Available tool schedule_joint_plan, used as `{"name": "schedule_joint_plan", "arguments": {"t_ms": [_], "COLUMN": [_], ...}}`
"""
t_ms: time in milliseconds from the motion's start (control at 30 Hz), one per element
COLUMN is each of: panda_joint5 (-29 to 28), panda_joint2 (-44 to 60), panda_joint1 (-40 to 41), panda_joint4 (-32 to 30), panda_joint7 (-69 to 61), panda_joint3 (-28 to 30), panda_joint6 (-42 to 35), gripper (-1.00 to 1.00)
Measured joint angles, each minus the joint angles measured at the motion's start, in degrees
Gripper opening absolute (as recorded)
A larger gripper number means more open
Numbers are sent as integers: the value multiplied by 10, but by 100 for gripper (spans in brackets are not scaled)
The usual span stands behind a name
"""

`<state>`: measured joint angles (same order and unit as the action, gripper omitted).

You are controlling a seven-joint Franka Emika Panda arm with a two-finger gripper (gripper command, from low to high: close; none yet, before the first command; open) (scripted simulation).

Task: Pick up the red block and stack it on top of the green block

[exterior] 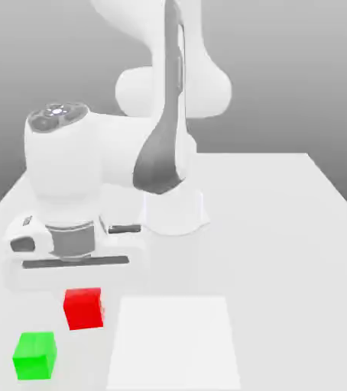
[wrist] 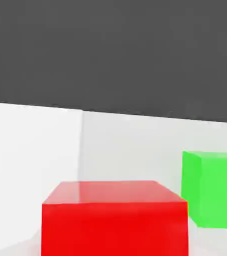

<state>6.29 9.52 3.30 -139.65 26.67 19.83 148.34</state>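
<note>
**Green cube on the table, red cube held up by the arm**

One red block (exterior: 83, 308) and one green block (exterior: 35, 355), green flat on the white table (exterior: 283, 229), red held above it, near each other but apart, green nearer the camera and toward the exterior view's left. The arm's hand (exterior: 69, 244) is just above red, holding it. Claw state: closed on red. The hand view has red (wrist: 114, 220) close, green (wrist: 213, 190) beyond. A paler square patch (exterior: 173, 344) lies beside red.

No text, label, brand, number or sign can be read anywhere. The red block (exterior: 83, 308) and the green block (exterior: 35, 355) have plain, unmarked faces, and the white arm (exterior: 100, 164) and the table (exterior: 283, 229) carry no lettering.
</note>
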Motion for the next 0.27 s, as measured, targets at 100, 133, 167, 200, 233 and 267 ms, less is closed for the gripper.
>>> {"name": "schedule_joint_plan", "arguments": {"t_ms": [100, 133, 167, 200, 233, 267], "panda_joint5": [38, 53, 65, 65, 65, 65], "panda_joint2": [51, 71, 89, 89, 89, 89], "panda_joint1": [20, 27, 34, 34, 34, 34], "panda_joint4": [20, 22, 24, 24, 24, 24], "panda_joint7": [-6, -15, -23, -23, -23, -23], "panda_joint3": [-6, -14, -23, -23, -23, -23], "panda_joint6": [28, 44, 60, 60, 60, 60], "gripper": [-100, -100, 100, 100, 100, 100]}}
